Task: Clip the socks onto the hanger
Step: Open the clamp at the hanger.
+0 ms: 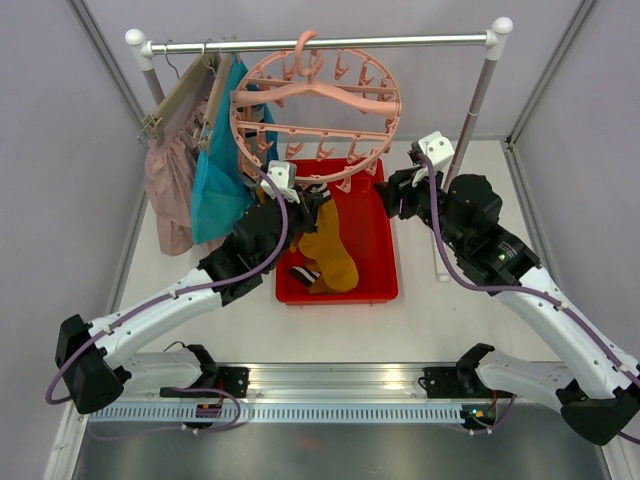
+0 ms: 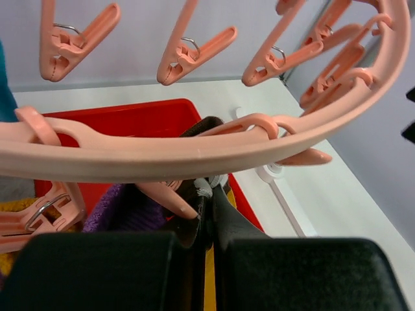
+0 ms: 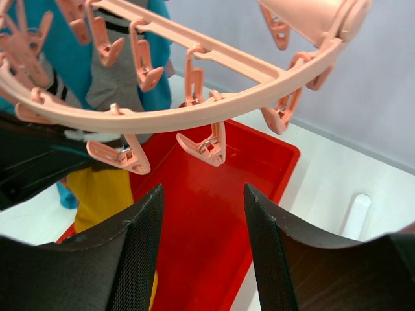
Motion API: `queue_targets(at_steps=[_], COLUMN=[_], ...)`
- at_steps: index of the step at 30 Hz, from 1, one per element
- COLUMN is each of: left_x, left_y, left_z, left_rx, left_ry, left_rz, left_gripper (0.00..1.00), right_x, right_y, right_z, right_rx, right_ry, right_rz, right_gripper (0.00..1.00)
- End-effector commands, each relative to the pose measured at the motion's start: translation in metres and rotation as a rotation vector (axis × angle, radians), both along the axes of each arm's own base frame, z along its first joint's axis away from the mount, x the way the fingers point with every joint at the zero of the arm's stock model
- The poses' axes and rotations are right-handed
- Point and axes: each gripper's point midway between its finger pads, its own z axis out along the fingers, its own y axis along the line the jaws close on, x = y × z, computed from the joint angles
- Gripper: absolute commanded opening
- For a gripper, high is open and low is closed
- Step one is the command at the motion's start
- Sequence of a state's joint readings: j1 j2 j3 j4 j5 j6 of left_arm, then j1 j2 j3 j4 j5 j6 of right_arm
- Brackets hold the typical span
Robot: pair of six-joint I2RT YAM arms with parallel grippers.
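Observation:
The salmon-pink hanger [image 1: 315, 110] hangs from the rail over the red tray [image 1: 385, 265]. My left gripper [image 1: 312, 205] is under the ring's near edge, shut on the top of a mustard yellow sock [image 1: 332, 252] that hangs down into the tray. In the left wrist view the jaws [image 2: 213, 191] are closed on the sock just below the ring [image 2: 194, 152], and one clip [image 2: 170, 194] touches the left finger. A purple sock [image 2: 110, 207] and a striped sock [image 1: 305, 272] lie in the tray. My right gripper [image 1: 392, 192] [image 3: 202, 194] is open and empty by the ring's right side. A grey cloth [image 3: 113, 78] hangs behind the ring's left side.
The metal rail [image 1: 320, 43] stands on white posts [image 1: 475, 100]. A teal garment [image 1: 215, 190] and a pale pink garment [image 1: 168, 190] hang on slim hangers [image 1: 185, 85] at the left. The rack's foot [image 1: 437, 255] lies right of the tray.

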State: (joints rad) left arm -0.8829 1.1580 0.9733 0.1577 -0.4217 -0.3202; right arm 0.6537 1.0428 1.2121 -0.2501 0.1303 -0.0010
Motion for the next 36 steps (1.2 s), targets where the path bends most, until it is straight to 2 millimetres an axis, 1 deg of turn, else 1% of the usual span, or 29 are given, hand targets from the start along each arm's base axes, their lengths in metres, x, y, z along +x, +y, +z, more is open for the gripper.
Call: queue_targets(at_steps=[1,4,6,7,8,10,11,17,25,28,30,32,33,35,36], left_x=[0.004,0.003,0.001,0.001,0.0,-0.001,-0.001,-0.001,-0.003,-0.003,-0.003,-0.003,-0.003,-0.003,-0.003], left_y=[0.019,0.024,0.027,0.029,0.03,0.031,0.032,0.036,0.041,0.043,0.045,0.046,0.047,0.049,0.049], left_z=[0.038,0.037,0.039,0.039,0.042,0.045,0.045,0.048,0.052,0.051,0.052,0.052,0.052,0.053,0.053], left_rx=[-0.044,-0.031,-0.03,-0.025,-0.029,-0.027,-0.022,-0.016,-0.012,-0.007,-0.006,-0.004,-0.005,-0.004,-0.004], left_ry=[-0.068,-0.066,-0.073,-0.073,-0.078,-0.085,-0.082,-0.087,-0.094,-0.094,-0.095,-0.095,-0.096,-0.098,-0.098], left_rz=[0.084,0.097,0.103,0.106,0.106,0.103,0.105,0.111,0.11,0.113,0.113,0.116,0.116,0.118,0.118], left_gripper=[0.02,0.02,0.02,0.02,0.02,0.02,0.02,0.02,0.02,0.02,0.02,0.02,0.02,0.02,0.02], right_x=[-0.011,-0.01,-0.008,-0.007,-0.006,-0.004,-0.002,0.01,0.02,0.021,0.023,0.025,0.025,0.027,0.025], right_y=[0.011,0.012,0.014,0.015,0.017,0.018,0.019,0.022,0.03,0.033,0.035,0.038,0.039,0.04,0.045], right_z=[0.014,0.012,0.008,0.008,0.004,0.006,0.002,-0.005,-0.003,-0.002,0.004,0.003,0.007,0.006,0.009], right_rx=[0.034,0.029,0.014,0.006,-0.001,-0.001,-0.007,-0.035,-0.03,-0.029,-0.011,-0.013,-0.005,-0.001,0.007], right_ry=[-0.06,-0.066,-0.063,-0.073,-0.071,-0.092,-0.089,-0.091,-0.122,-0.129,-0.158,-0.16,-0.171,-0.172,-0.181], right_rz=[0.1,0.1,0.106,0.112,0.12,0.12,0.119,0.091,0.1,0.111,0.113,0.121,0.124,0.122,0.15], right_gripper=[0.59,0.59,0.59,0.6,0.61,0.62,0.63,0.64,0.65,0.66,0.66,0.66,0.66,0.67,0.67])
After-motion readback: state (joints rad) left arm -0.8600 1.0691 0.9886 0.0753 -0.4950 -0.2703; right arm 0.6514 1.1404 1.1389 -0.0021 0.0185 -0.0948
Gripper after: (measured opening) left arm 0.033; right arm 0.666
